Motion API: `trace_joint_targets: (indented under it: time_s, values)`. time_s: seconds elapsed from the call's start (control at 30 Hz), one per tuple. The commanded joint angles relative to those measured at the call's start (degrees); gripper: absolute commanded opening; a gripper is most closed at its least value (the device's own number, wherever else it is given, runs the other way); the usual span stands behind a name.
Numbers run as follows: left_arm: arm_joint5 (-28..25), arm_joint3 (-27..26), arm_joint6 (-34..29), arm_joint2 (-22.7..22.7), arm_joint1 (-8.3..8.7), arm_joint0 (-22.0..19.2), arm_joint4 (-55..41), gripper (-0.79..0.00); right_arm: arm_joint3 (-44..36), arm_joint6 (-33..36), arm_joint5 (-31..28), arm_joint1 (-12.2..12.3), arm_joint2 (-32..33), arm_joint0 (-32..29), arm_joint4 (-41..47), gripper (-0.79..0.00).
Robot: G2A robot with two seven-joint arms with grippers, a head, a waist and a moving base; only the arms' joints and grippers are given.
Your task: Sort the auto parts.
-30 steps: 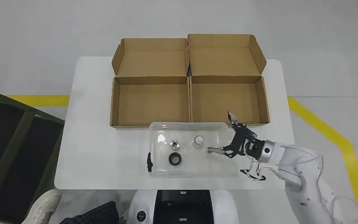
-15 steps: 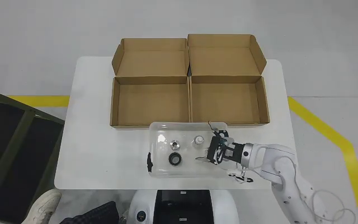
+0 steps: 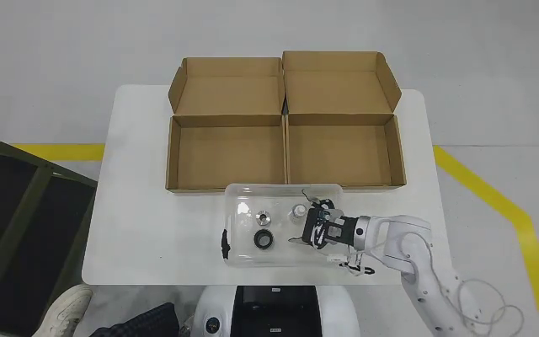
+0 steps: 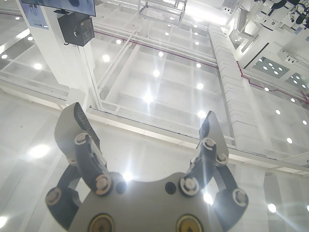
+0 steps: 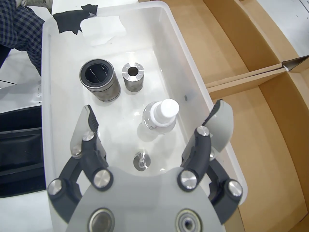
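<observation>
R pincer hangs spread wide & empty over the clear bin on the table. The small white-capped bottle stands upright in the bin, long axis vertical, just ahead btwn the fingers. R arm's nearer by far; L pincer aims upward, also spread, holding nothing.

No text you can read. Label on bottle, 1 o'clock of bin centre: print too small. Characters on wall poster: blurred.
</observation>
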Motion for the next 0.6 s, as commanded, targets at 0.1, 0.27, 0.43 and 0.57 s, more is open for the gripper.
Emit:
trace_joint_targets:
  time_s: [0.1,0.27,0.43,0.57]
  values:
    - [0.0,0.0,0.0,0.0,0.0,0.0,0.0,0.0,1.2,0.4,0.7,0.0,-0.9,0.9,0.0,-0.065]
    - [0.0,0.0,0.0,0.0,0.0,0.0,0.0,0.0,2.5,0.9,1.2,0.0,-1.7,2.1,0.3,-0.154]
    - [0.0,0.0,0.0,0.0,0.0,0.0,0.0,0.0,3.3,1.6,1.3,0.0,-2.6,2.9,0.5,-0.406]
    - [0.0,0.0,0.0,0.0,0.0,0.0,0.0,0.0,3.9,1.8,1.3,0.1,-3.2,3.5,0.7,-0.425]
